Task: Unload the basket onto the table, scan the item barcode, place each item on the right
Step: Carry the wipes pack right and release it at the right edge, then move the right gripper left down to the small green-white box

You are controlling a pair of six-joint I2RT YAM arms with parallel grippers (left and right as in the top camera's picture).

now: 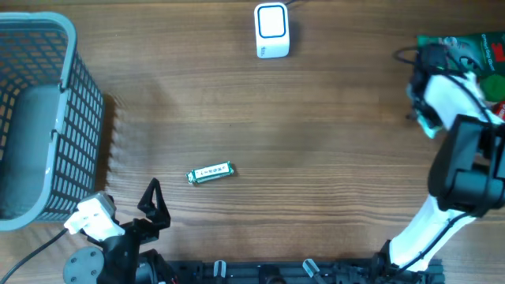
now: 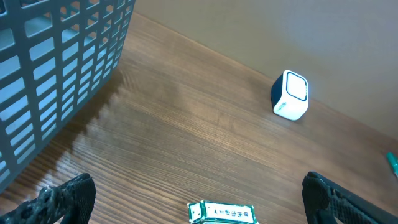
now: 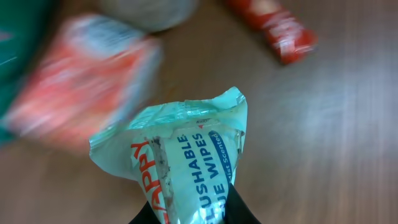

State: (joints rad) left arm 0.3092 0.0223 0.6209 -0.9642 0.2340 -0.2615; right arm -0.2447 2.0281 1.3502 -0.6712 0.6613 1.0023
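Observation:
My right gripper (image 3: 193, 210) is shut on a teal pack of flushable wipes (image 3: 180, 155), which it holds above the table at the far right. From overhead only a teal corner of the pack (image 1: 427, 125) shows beside the white arm. The white barcode scanner (image 1: 272, 30) with its blue-rimmed window stands at the table's far edge; the left wrist view shows the scanner (image 2: 290, 95) too. My left gripper (image 2: 196, 198) rests open at the front left with nothing between its fingers. A small green-and-white pack (image 2: 222, 213) lies just ahead of it.
A grey mesh basket (image 1: 47, 118) fills the left side. A green packet (image 1: 465, 51) lies at the far right. Under the held pack are a red stick pack (image 3: 273, 28) and a blurred orange-red packet (image 3: 81, 87). The small pack (image 1: 210, 173) lies left of centre.

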